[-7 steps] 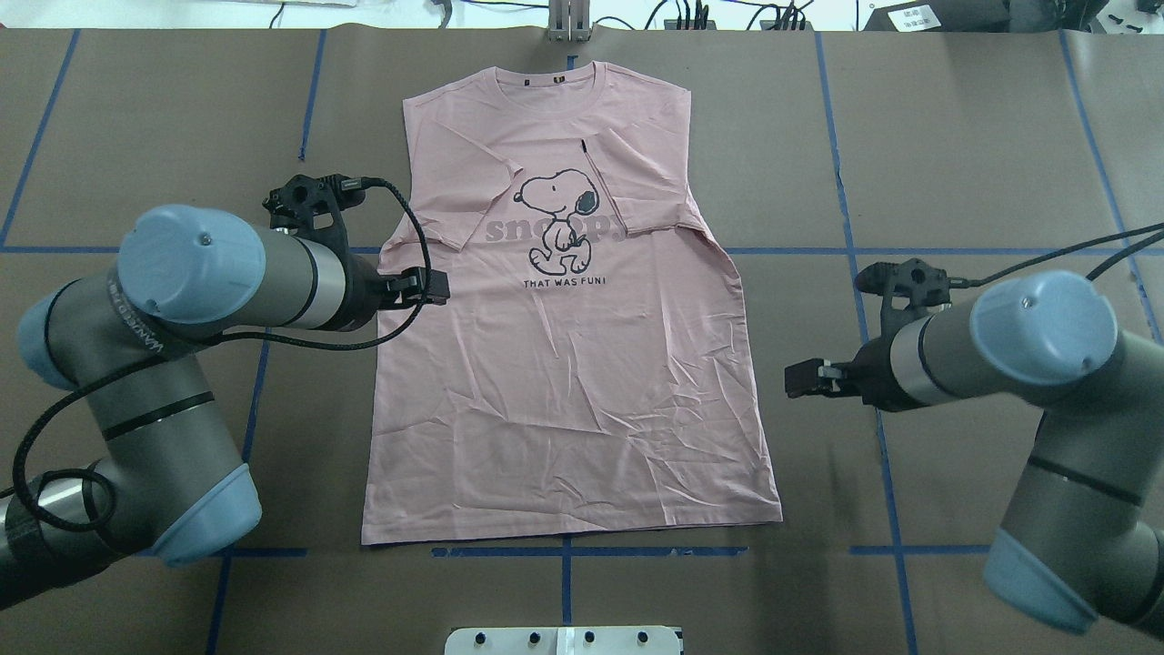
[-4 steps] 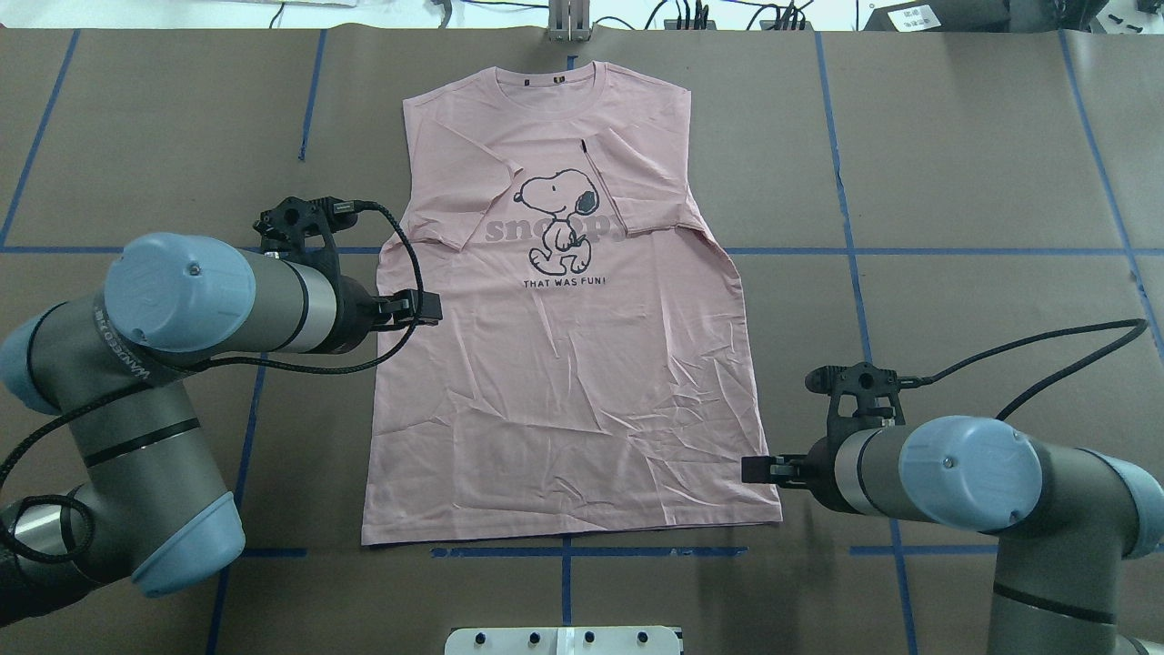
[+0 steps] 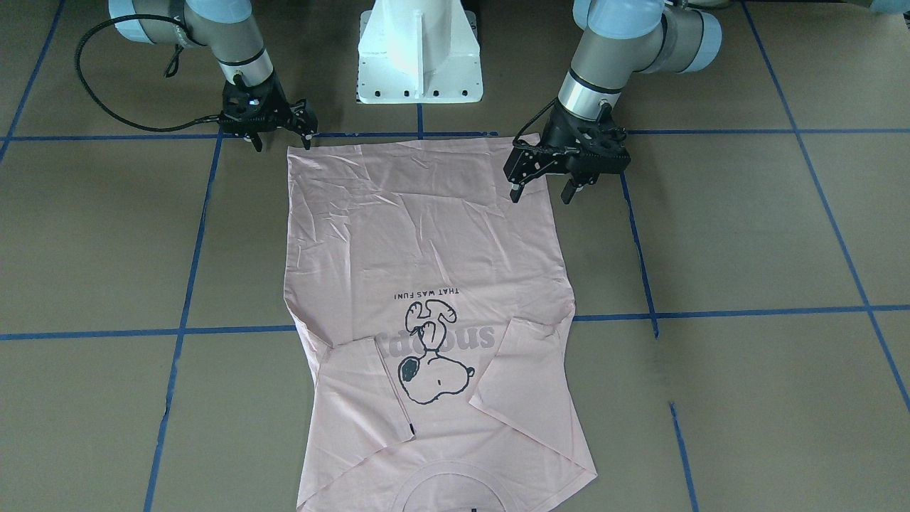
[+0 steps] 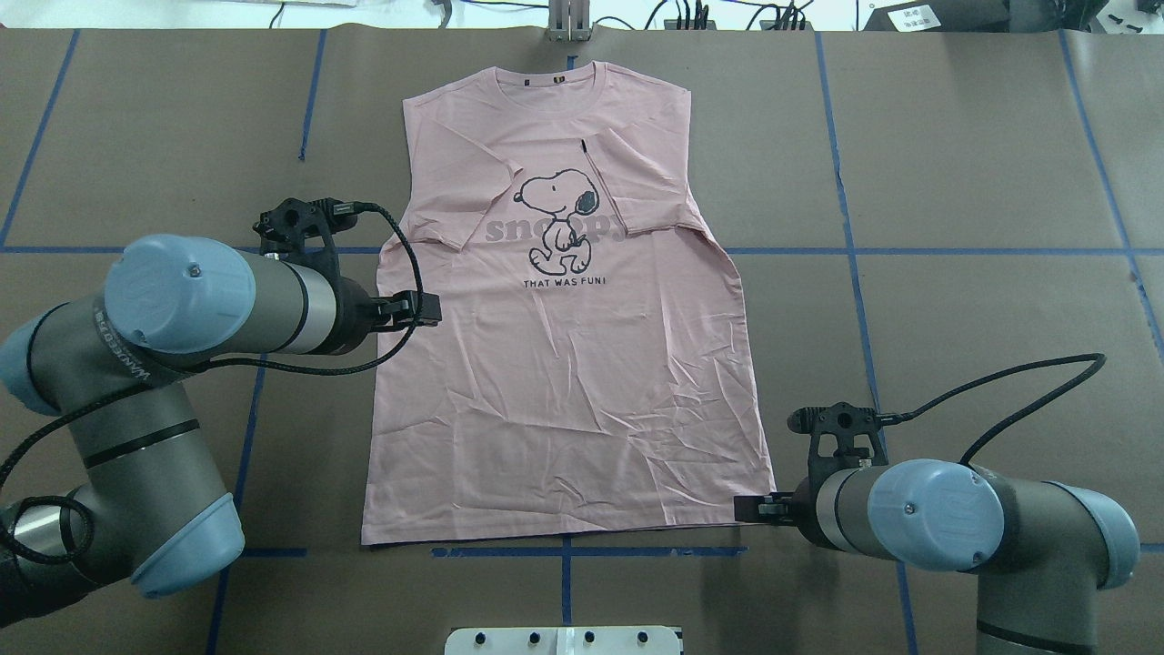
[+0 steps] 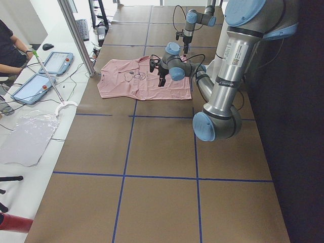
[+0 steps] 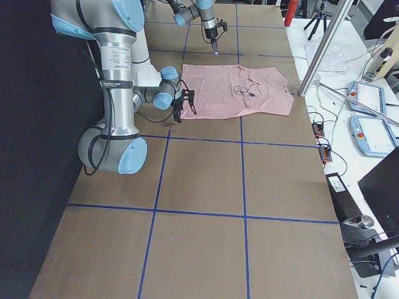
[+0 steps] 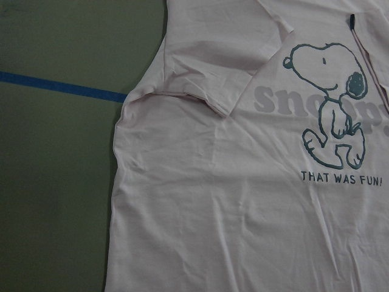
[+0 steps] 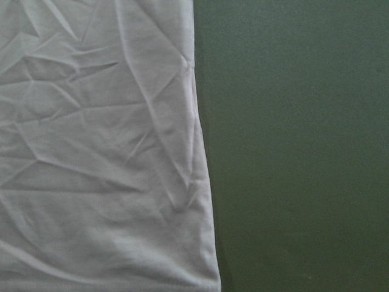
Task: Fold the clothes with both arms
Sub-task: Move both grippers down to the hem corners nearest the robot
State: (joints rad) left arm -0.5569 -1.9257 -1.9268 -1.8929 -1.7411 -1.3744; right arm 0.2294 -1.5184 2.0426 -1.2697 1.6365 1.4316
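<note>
The pale pink T-shirt (image 4: 564, 382) lies flat on the brown table, print side up, collar away from me, with both sleeves folded in over the chest. My left gripper (image 4: 429, 309) hovers open over the shirt's left side edge below the sleeve. In the front view its fingers (image 3: 513, 190) stand well apart. My right gripper (image 4: 747, 509) is open and low at the near right hem corner, and from the front its two fingers straddle that corner (image 3: 288, 148). The left wrist view shows the T-shirt (image 7: 243, 201) with its dog print. The right wrist view shows the T-shirt (image 8: 91, 152) side edge and hem corner.
Blue tape lines (image 4: 564, 551) grid the brown table cover. The white pedestal base (image 3: 419, 50) stands just behind the hem. A metal post (image 4: 568, 20) rises at the far edge. A side bench with tablets (image 5: 55, 63) and a seated person (image 5: 10, 45) lies beyond the collar end.
My right arm swung toward me and down, from beside the shirt's right edge to its near right hem corner. My left gripper slid slightly toward me early on, then held still.
</note>
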